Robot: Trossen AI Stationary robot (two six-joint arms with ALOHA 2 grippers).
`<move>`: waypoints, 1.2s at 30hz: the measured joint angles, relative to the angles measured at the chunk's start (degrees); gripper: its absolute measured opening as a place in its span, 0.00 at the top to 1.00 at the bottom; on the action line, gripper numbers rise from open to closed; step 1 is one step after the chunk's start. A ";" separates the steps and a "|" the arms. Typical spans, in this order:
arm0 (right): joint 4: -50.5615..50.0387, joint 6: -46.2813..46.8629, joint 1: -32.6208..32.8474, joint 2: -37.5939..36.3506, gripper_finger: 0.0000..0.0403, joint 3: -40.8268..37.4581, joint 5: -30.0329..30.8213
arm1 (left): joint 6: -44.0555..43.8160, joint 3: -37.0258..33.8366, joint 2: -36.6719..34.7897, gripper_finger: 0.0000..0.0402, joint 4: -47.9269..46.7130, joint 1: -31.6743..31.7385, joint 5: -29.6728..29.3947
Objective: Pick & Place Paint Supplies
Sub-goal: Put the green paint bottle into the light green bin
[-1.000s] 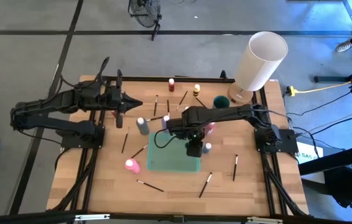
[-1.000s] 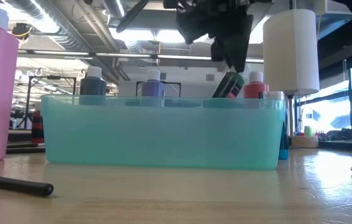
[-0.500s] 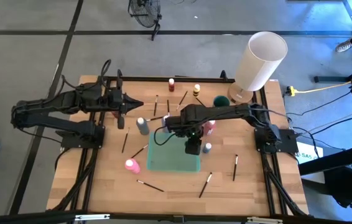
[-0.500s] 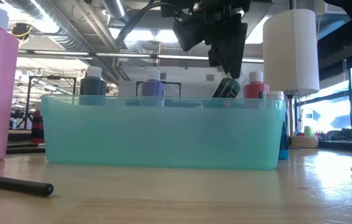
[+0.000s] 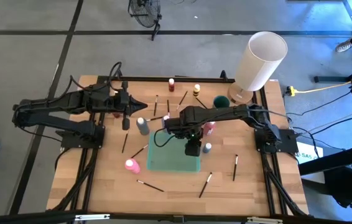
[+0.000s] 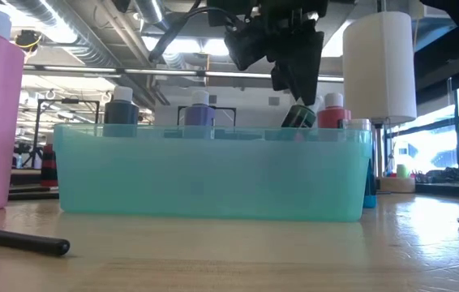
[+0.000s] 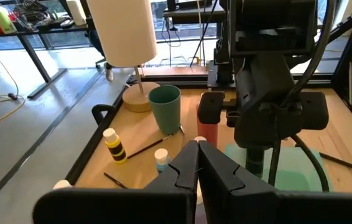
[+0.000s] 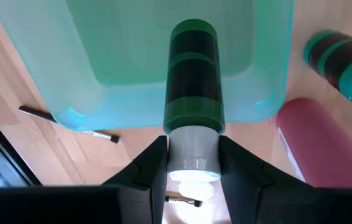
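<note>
Looking straight down, the right gripper (image 5: pixel 191 148) hangs over the teal bin's (image 5: pixel 163 163) right edge, mid-table; the left gripper (image 5: pixel 126 103), shut and empty, waits over the table's left-centre part. Low view: the green bottle (image 6: pixel 298 117) tilts, base above the bin. Right wrist view: fingers (image 8: pixel 154 168) clamp its white cap, long axis pointing into the bin.

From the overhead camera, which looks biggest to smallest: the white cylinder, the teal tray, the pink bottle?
1. White cylinder, though it stands tall, nearer the camera, so unsure against the tray.
2. Teal tray.
3. Pink bottle, clearly smallest.
</note>
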 joint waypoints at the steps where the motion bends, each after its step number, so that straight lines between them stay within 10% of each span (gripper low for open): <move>1: 0.11 0.00 0.00 0.32 0.71 0.00 -0.02 | 0.00 0.00 -0.04 0.99 0.10 0.00 0.00; 36: -0.06 5.57 1.46 4.04 0.71 -0.07 -5.03 | -1.07 0.00 -0.07 0.99 -1.13 -7.55 -2.47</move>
